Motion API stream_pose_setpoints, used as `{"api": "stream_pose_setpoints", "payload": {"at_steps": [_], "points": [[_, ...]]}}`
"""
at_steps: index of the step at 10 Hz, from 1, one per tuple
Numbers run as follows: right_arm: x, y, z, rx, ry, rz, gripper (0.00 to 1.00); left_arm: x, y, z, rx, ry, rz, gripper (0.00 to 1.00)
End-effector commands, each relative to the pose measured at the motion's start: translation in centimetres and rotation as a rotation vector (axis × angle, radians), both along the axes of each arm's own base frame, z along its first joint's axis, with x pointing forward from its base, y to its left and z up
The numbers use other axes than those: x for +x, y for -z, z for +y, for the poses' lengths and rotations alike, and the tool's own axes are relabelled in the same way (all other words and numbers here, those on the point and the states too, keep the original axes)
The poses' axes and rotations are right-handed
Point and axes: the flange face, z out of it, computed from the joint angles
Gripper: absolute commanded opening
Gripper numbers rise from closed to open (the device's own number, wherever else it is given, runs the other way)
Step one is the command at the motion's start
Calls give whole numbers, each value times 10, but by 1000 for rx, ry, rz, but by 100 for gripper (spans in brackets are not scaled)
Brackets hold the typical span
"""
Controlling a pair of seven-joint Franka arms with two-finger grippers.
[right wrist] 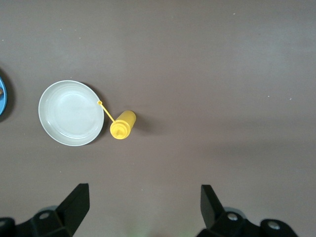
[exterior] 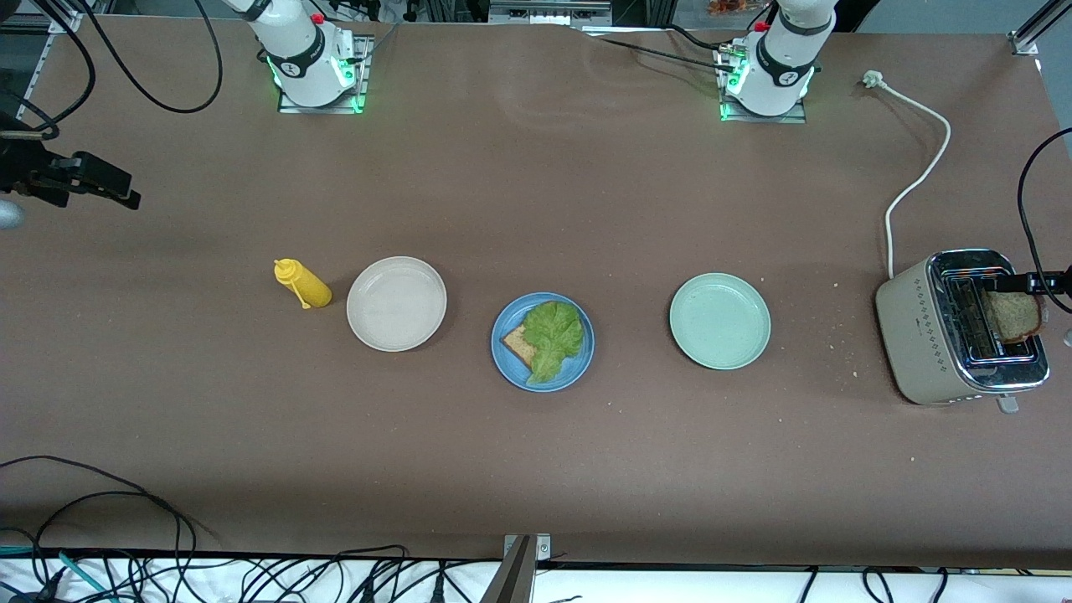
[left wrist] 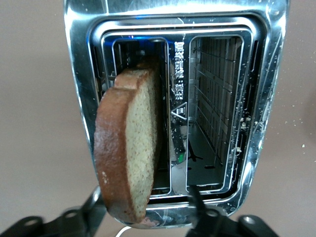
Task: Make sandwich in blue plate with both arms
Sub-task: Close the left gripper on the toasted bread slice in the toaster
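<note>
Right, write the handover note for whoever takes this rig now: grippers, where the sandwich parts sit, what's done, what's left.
Left gripper: at the toaster, jaws either side of the toast slice standing out of one slot; firm grip not confirmed.
Right gripper: open, empty, waiting high over the table's right-arm end.
Blue plate: between the beige plate and green plate; bottom toast with lettuce on it.
Done: base slice and lettuce.
Left: bring the toaster slice over and top the lettuce.

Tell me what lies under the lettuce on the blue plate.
Under the lettuce leaf on the blue plate, one corner of a brown toast slice sticks out toward the right arm's end. The leaf covers the rest of the slice, so its full shape cannot be seen.
</note>
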Motion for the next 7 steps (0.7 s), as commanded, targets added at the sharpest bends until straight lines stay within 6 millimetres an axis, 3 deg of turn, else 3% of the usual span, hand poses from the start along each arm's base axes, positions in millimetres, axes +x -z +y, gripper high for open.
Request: {"api": "stream_pose_setpoints", "payload": {"at_steps": [1,2,3,4,7], "points": [[2,-8,-3,-8,3,3,100,9,-21,4,-25,68,-58,58],[2,-9,-5,-7,6,-2,100,8,-21,9,-24,75,-67,51],[3,-9,-4,-6,6,-5,100,9,-21,13,-20,86,-84,16],[3,-9,-3,-6,5,-5,100,9,-22,13,-19,90,-85,0],[4,-6,-4,-6,4,4,100,11,-25,10,-20,97,-96,0]]}}
